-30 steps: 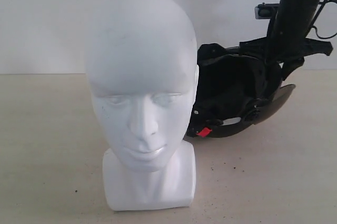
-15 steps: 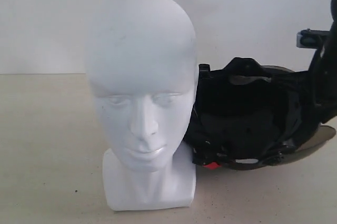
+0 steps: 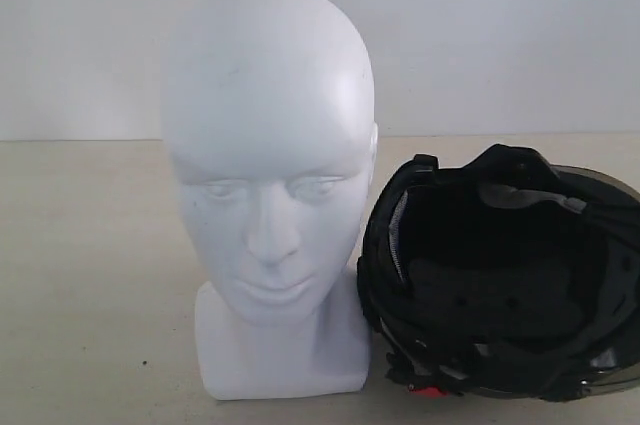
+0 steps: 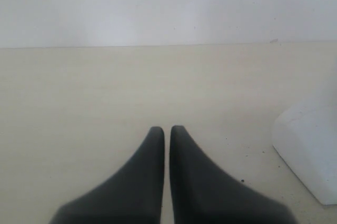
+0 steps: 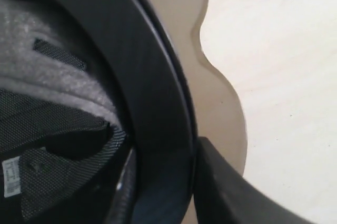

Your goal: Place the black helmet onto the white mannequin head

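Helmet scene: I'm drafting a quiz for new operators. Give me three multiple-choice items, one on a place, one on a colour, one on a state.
1. In the exterior view, where is the helmet relative to the head?
A. On top of it.
B. Beside it, to the right.
C. Beside it, to the left.

2. What colour is the small tab at the helmet's lower edge?
A. Blue.
B. Yellow.
C. Red.

3. How is the left gripper?
A. Shut, holding nothing.
B. Wide open.
C. Shut on the helmet.

Answers:
1 B: the helmet is right of the head, its padded inside facing the camera.
2 C: a red spot shows under the rim.
3 A: the left wrist view shows it closed over bare table.
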Robot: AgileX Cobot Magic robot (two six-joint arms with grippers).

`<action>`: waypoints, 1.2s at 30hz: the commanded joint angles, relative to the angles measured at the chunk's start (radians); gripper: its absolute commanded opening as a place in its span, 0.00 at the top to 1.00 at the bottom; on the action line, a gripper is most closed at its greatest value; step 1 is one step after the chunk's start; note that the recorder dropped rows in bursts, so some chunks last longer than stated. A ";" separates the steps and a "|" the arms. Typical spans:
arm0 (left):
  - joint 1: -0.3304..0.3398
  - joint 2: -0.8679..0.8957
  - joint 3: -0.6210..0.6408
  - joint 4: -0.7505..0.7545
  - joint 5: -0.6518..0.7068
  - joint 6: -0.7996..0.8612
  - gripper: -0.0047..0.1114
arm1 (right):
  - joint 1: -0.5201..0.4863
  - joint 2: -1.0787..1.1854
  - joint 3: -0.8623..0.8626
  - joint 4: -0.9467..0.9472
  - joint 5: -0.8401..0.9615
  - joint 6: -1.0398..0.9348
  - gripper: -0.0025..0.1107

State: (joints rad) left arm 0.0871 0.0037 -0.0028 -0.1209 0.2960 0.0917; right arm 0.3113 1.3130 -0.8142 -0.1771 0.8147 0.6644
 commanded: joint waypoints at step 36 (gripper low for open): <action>-0.003 -0.004 0.003 -0.007 -0.001 -0.009 0.92 | -0.001 -0.036 -0.088 0.069 0.025 -0.012 0.47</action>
State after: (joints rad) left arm 0.0871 0.0037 -0.0028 -0.1209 0.2960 0.0917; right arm 0.3087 1.2955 -0.8515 -0.1063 0.7574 0.6601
